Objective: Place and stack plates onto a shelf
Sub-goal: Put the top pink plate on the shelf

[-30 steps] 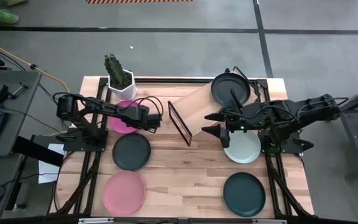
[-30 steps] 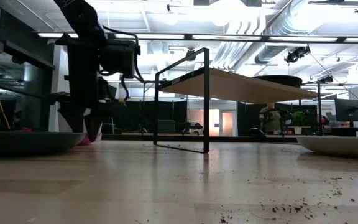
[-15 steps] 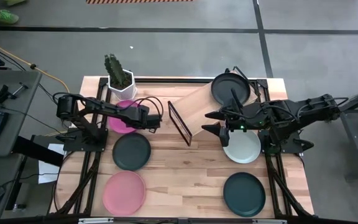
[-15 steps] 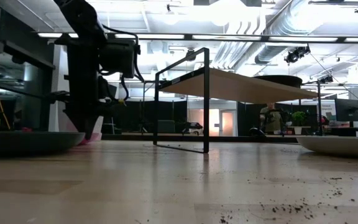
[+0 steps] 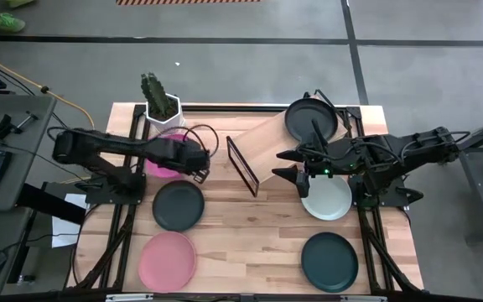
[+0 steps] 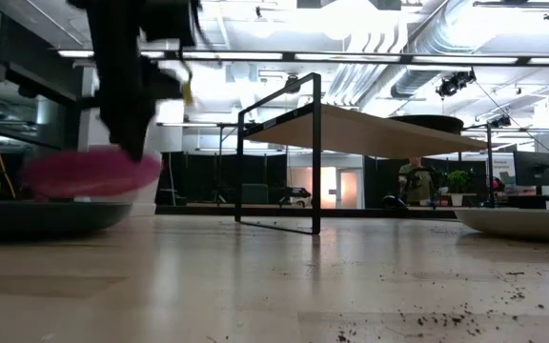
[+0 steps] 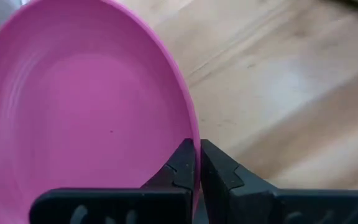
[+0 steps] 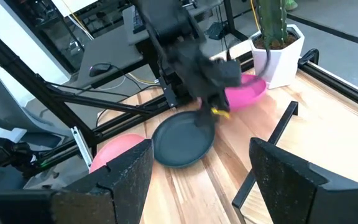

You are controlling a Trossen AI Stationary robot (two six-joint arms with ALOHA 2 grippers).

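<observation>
Blurred magenta plate (image 6: 91, 171), seemingly airborne under left gripper (image 6: 130, 143)

The left arm reaches from the table's left edge toward the middle, its links stretched nearly level in the high view. Its dark two-finger left gripper (image 7: 197, 177) has the fingers pressed close together, pinching the rim of the round matte magenta plate (image 7: 86, 112), and in the low view the gripper (image 6: 132, 143) hangs above the tabletop with that plate off the surface.

The right arm extends from the table's right edge toward the centre, elbow bent. Its dark two-finger right gripper (image 5: 290, 168) points toward the table's middle, fingers (image 8: 126, 180) spread wide apart with nothing between them.
</observation>
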